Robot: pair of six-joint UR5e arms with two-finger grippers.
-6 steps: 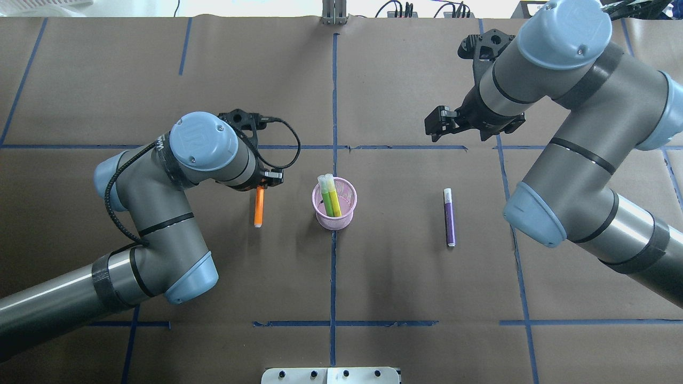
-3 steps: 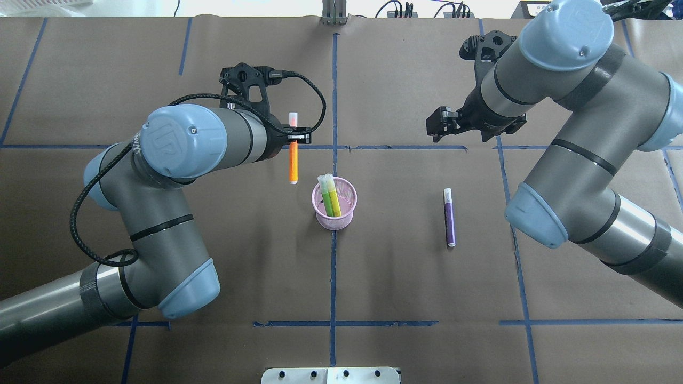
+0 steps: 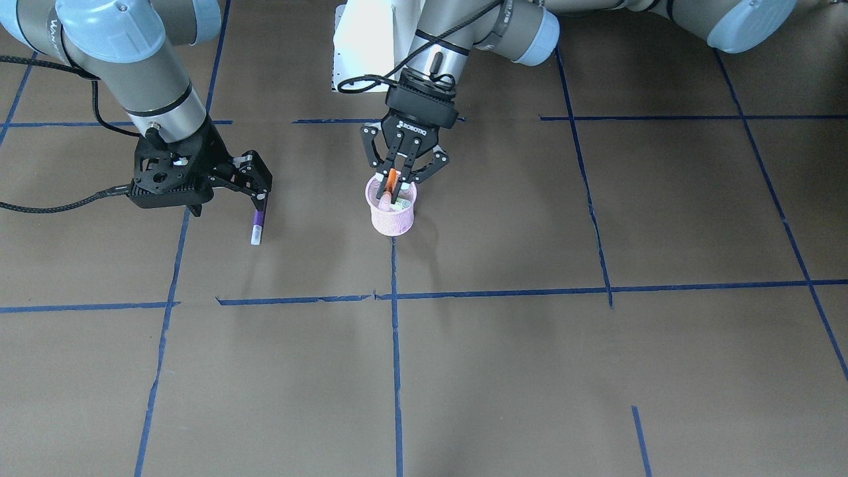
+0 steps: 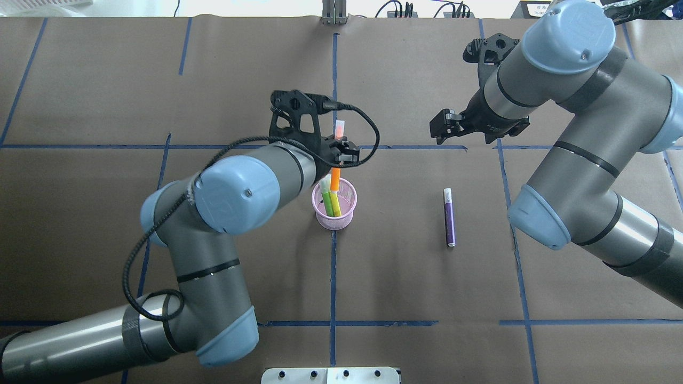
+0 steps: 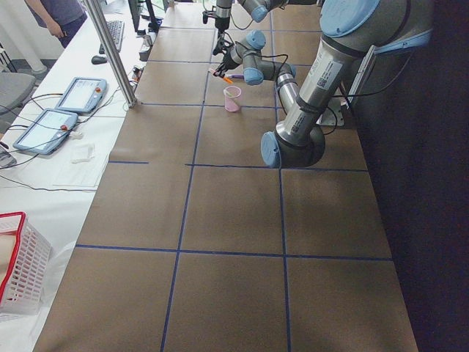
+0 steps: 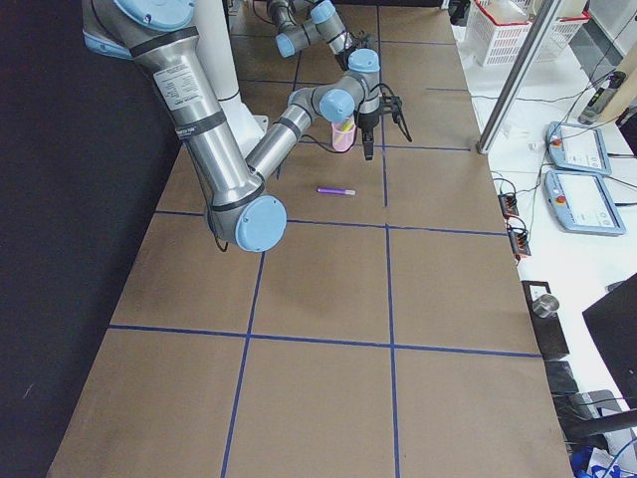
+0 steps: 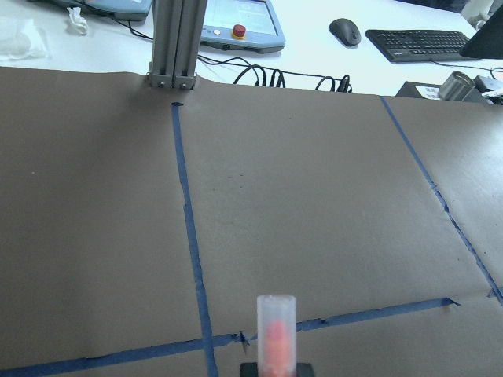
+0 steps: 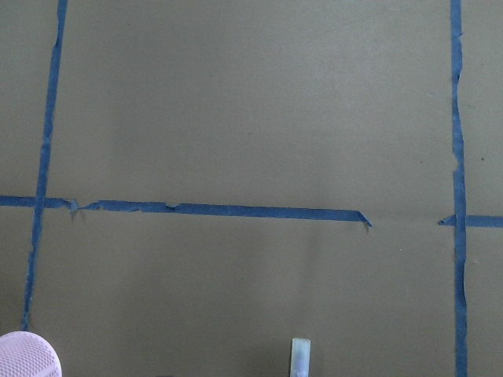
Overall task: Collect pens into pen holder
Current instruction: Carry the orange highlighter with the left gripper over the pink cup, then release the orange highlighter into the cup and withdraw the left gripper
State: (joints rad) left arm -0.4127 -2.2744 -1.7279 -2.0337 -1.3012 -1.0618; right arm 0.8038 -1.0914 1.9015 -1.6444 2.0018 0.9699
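The pink mesh pen holder [image 4: 334, 216] stands at the table's middle, and also shows in the front view [image 3: 392, 218]. A green pen [image 4: 325, 200] and a yellowish pen [image 4: 334, 203] stand in it. My left gripper [image 4: 341, 156] is shut on the orange pen [image 4: 335, 178], held well aslant, cap up, with its lower end above the holder's rim [image 3: 391, 182]. The purple pen [image 4: 450, 217] lies on the table right of the holder. My right gripper [image 4: 439, 128] hangs open and empty above the table beyond the purple pen's cap end [image 8: 299, 357].
Blue tape lines grid the brown table [image 4: 416, 298]. A metal post [image 4: 333, 13] stands at the far edge and a grey plate [image 4: 331, 375] at the near edge. Tablets and a white basket [image 5: 18, 271] sit on the side bench.
My left gripper has lifted the orange pen from the table left of the holder and carried it right, over the holder. The right arm has barely moved.
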